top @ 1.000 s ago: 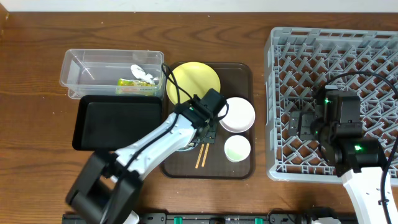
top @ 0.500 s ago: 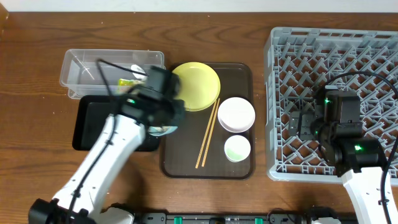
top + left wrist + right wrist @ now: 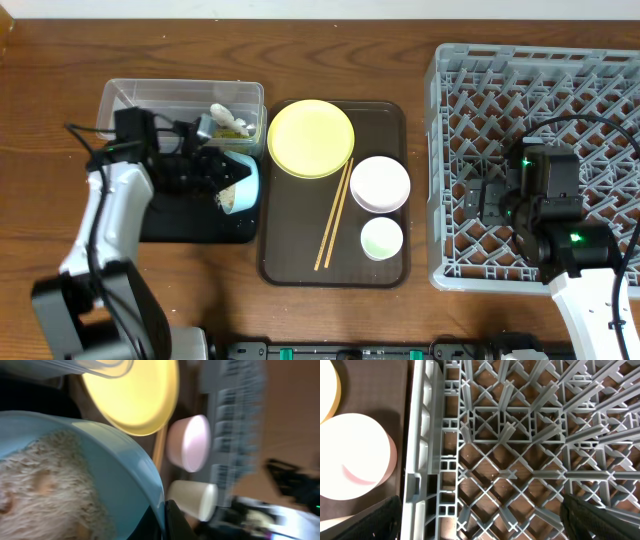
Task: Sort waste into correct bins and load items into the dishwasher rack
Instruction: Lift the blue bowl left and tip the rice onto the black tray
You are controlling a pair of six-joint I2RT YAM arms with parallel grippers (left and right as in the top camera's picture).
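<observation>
Left gripper [image 3: 220,176]: clamps light blue bowl [image 3: 244,178] by rim, tilted to spill rice [image 3: 50,485] into black tray [image 3: 170,222] below. Right gripper [image 3: 480,522]: wide, idle above rack [image 3: 520,435].

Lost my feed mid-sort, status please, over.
Left hand shut on light blue bowl, rice inside, tipped above black tray. Right hand open, empty, above dishwasher rack. Nothing blocking tray.

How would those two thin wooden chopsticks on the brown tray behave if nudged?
The two thin wooden chopsticks look slim, so probably stiff and very light. Lying flat on the smooth dark brown serving tray, they would likely slide or roll apart.
</observation>
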